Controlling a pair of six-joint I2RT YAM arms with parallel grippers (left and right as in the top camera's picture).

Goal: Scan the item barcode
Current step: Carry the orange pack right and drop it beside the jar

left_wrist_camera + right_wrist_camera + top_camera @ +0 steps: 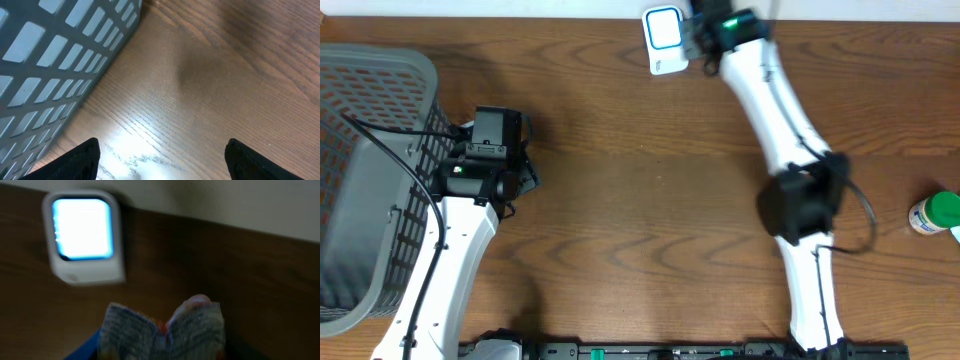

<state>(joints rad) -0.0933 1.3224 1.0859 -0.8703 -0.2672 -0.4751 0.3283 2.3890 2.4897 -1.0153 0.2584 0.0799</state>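
Dark brown wood-grain counter (640,200), plain pale wall (225,200) meeting its far edge, even indoor light, a bright patch of glare (125,147) on the wood in the left wrist view

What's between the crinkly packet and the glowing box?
Just bare brown wooden table lies between the crinkly grey packet and the white box with a glowing blue screen; right wrist view.

The scanner (663,40), a white rounded box with a glowing blue window, lies at the far edge of the tabletop (640,200). The packet (162,330) is held just beside it, blurred, its crimped silvery seal up, with orange and blue below.
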